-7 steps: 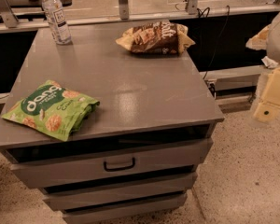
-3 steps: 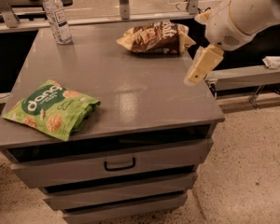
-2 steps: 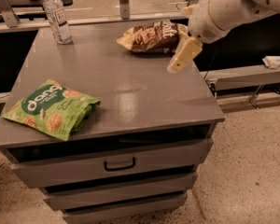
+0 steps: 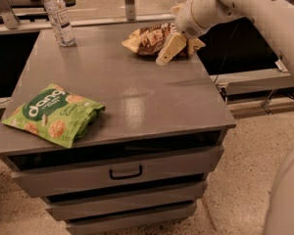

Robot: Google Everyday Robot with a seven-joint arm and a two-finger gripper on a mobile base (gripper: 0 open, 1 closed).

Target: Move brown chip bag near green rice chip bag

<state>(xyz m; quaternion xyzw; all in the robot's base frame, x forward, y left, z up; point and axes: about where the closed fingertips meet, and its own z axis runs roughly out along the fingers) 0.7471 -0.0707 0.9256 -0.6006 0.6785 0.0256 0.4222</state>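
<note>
The brown chip bag (image 4: 146,39) lies crinkled at the back right of the grey cabinet top (image 4: 137,99). The green rice chip bag (image 4: 51,114) lies flat near the front left corner, far from the brown bag. My gripper (image 4: 171,49) hangs from the white arm (image 4: 220,4), which reaches in from the upper right. It sits right at the brown bag's right end, low over the cabinet top, and covers part of the bag.
A clear water bottle (image 4: 59,16) stands at the back left corner. The cabinet has drawers below, one with a handle (image 4: 126,172). A rail and dark shelving run behind the cabinet. A speckled floor lies to the right.
The arm has swung in from the right side and moved left and back across the cabinet's right edge. The gripper now sits at the brown bag. Both bags stay where they were.
</note>
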